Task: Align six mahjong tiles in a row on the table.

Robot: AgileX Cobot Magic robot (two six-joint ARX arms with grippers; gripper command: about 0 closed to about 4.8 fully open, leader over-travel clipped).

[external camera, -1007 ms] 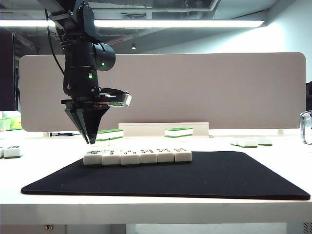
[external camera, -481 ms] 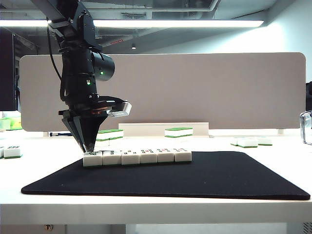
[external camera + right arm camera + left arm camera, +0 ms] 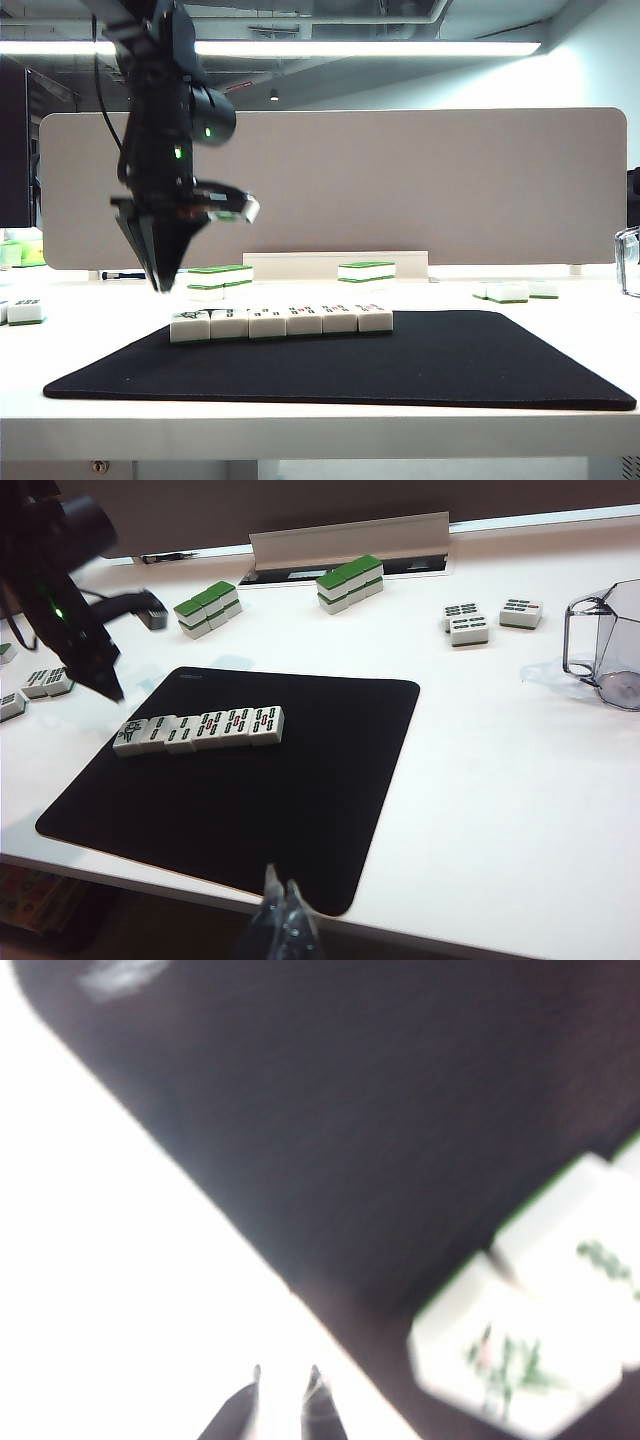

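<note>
While hanging nearly shut and empty, left pincer [image 3: 159, 285] sits above and just left of six white green-based mahjong tiles [image 3: 281, 321], row running left-right; right pincer [image 3: 279, 888] shut, farther off

The six mahjong tiles [image 3: 281, 321] lie face up, side by side in one row near the black mat's far edge, apparently touching end to end. Each is a white block on a thin green base, with dark markings. The table [image 3: 330, 428] is white, bearing the mat.
</note>
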